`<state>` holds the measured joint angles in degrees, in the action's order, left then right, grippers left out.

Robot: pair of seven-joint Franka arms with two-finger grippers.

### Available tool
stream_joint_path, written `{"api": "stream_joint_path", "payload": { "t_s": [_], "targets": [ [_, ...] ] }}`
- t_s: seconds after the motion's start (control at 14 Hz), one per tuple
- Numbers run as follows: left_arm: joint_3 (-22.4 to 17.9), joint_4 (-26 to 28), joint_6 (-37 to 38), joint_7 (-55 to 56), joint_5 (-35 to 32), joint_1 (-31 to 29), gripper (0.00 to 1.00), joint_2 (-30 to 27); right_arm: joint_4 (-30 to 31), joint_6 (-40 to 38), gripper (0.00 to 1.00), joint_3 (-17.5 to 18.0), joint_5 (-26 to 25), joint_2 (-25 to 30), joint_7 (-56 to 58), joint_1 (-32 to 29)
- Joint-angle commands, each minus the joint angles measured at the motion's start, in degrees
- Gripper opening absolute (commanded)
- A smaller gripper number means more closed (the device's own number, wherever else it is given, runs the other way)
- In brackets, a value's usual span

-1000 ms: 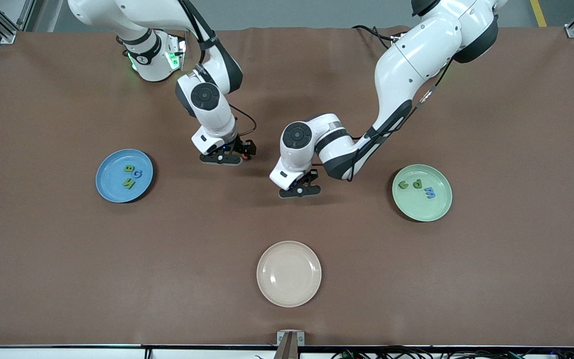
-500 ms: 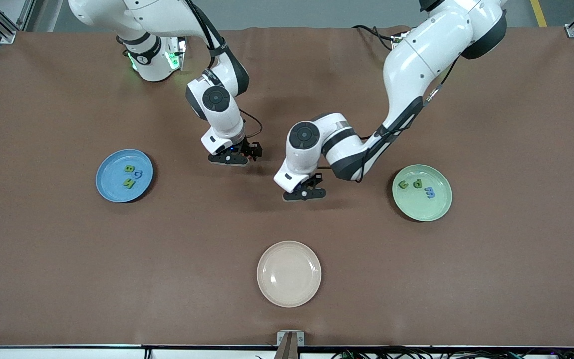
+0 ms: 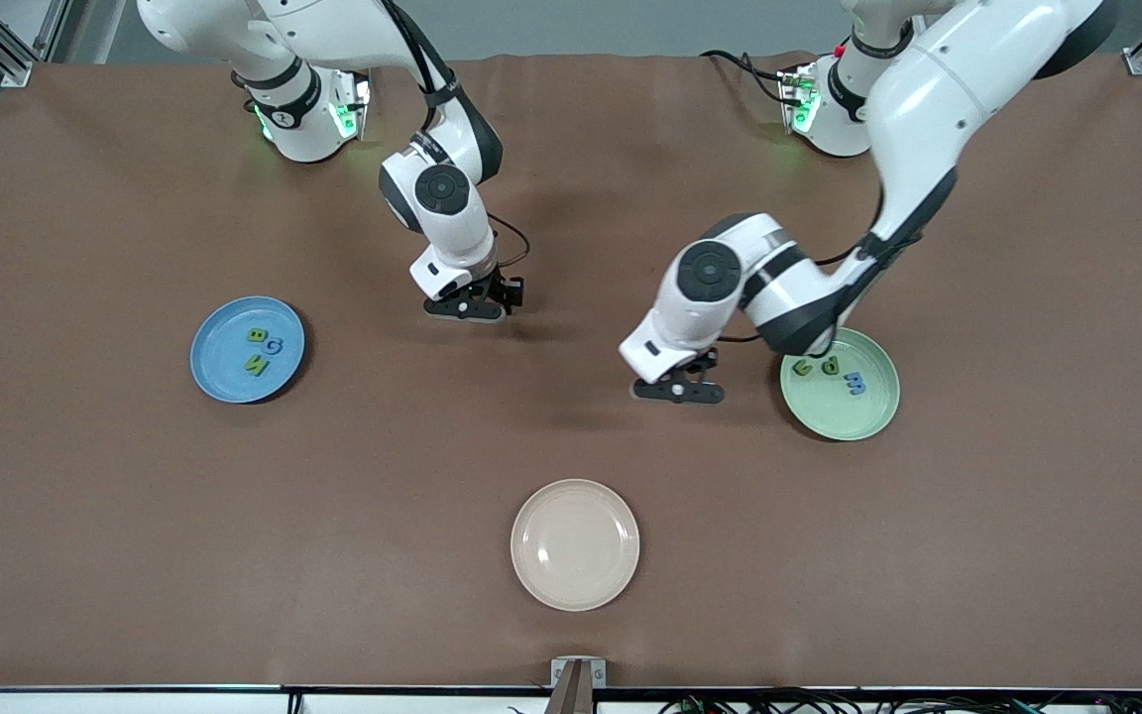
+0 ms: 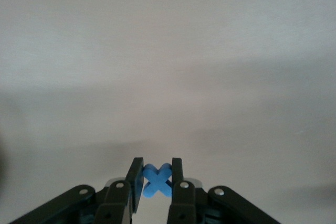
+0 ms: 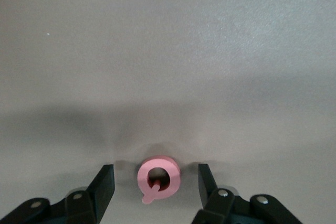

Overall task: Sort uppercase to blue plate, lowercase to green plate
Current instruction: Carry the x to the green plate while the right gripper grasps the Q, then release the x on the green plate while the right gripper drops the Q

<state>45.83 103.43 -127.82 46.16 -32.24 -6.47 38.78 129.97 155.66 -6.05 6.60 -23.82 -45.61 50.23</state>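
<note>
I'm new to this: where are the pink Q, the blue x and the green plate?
pink Q (image 5: 159, 179), right wrist view, its ring.
blue x (image 4: 156, 180), left wrist view, its crossing.
green plate (image 3: 854, 416), front view, bare inner surface.

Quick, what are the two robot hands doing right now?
Left gripper: shut on the blue x, up over the table near the green plate.
Right gripper: open, fingers on either side of the pink Q, not touching it.

left end effector (image 4: 157, 174) pinching blue x (image 4: 156, 180) (upright), bare tabletop (image 4: 168, 66)
</note>
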Motion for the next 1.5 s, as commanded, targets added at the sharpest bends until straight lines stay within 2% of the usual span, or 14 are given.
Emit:
{"api": "stream_joint_path", "payload": {
  "t_s": [0.0, 0.21, 0.43, 0.79, 1.0, 1.29, 1.43],
  "targets": [
    [4.5, 8.4, -0.1, -7.2, 0.1, -10.0, 0.12, -5.8, -0.1, -0.4, 0.67, -0.7, 1.0, -0.3, -0.5, 0.9],
    [7.8, 11.2, -0.1, -15.5, -0.3, -19.3, 0.12, -6.7, 0.0, -0.4, 0.60, -0.7, 1.0, -0.3, -0.5, 0.9],
    [8.1, 12.6, 0.1, -23.0, -0.4, -24.7, 0.12, -6.6, -0.1, -0.4, 0.49, -0.7, 1.0, -0.4, -0.5, 0.8],
    [7.9, 12.6, -0.1, -28.7, -3.4, -29.9, 0.12, -4.1, -0.1, -1.7, 0.04, -1.0, 1.0, -0.1, -0.2, 0.2],
    [7.5, 12.3, -0.6, -28.8, -7.2, -30.6, 0.12, -1.6, -0.2, -7.6, 0.00, -2.1, 0.5, 3.1, 2.8, -2.2],
    [7.4, 12.1, -1.0, -28.8, -10.8, -31.1, 0.12, 0.9, 0.0, -17.4, 0.00, -5.7, 0.0, 8.9, 16.5, -7.4],
    [5.1, 12.1, -4.1, -28.7, -11.8, -30.4, 0.12, 1.4, 0.3, -20.8, 0.00, -8.6, -1.1, 11.2, 23.5, -9.4]
  ]
}}
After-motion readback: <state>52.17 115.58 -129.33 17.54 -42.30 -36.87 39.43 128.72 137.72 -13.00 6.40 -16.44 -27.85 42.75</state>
